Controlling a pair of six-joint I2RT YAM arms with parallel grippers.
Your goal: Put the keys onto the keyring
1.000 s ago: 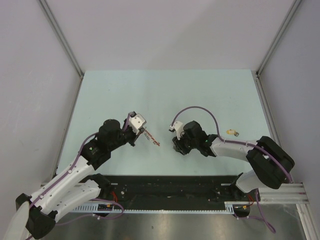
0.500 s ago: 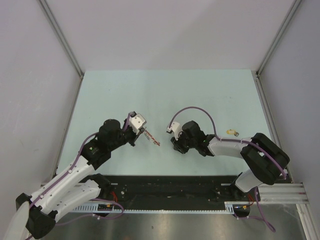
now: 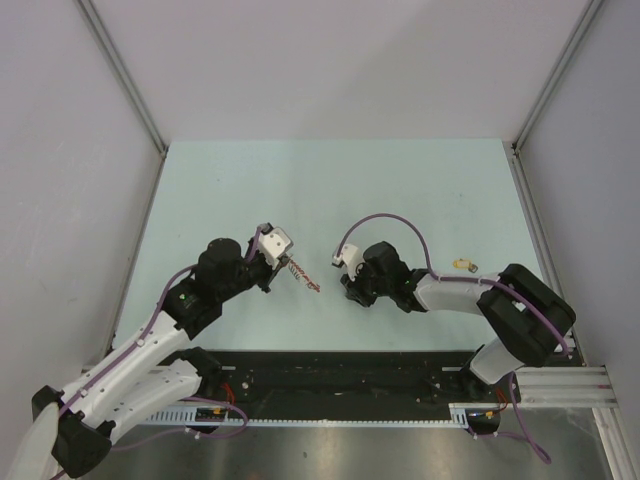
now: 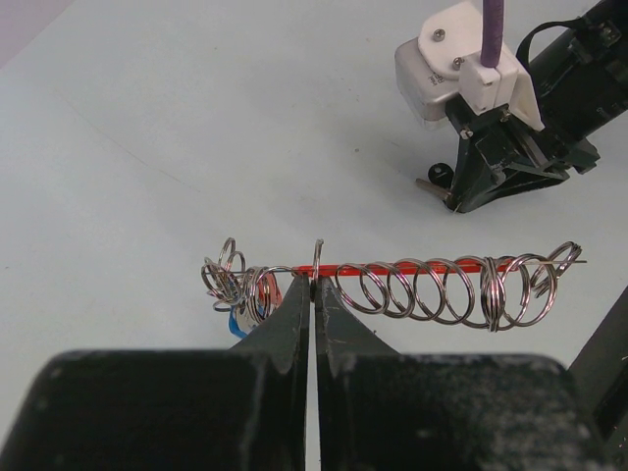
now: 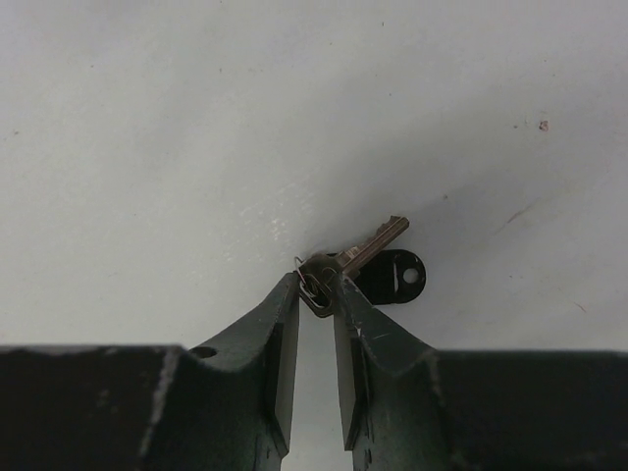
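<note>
— Where is the keyring (image 4: 412, 289) sitting?
— The left gripper (image 4: 313, 283) is holding it out level, left of the table's (image 3: 300, 190) centre, jaws clamping tight on one loop.
— And the right gripper (image 5: 316, 287)?
— It's reaching down near the middle, tips standing narrowly on either side of a key (image 5: 376, 241). I can't tell whether it's actually pinching. A yellow key (image 3: 464, 265) is lying well apart, further right.
</note>
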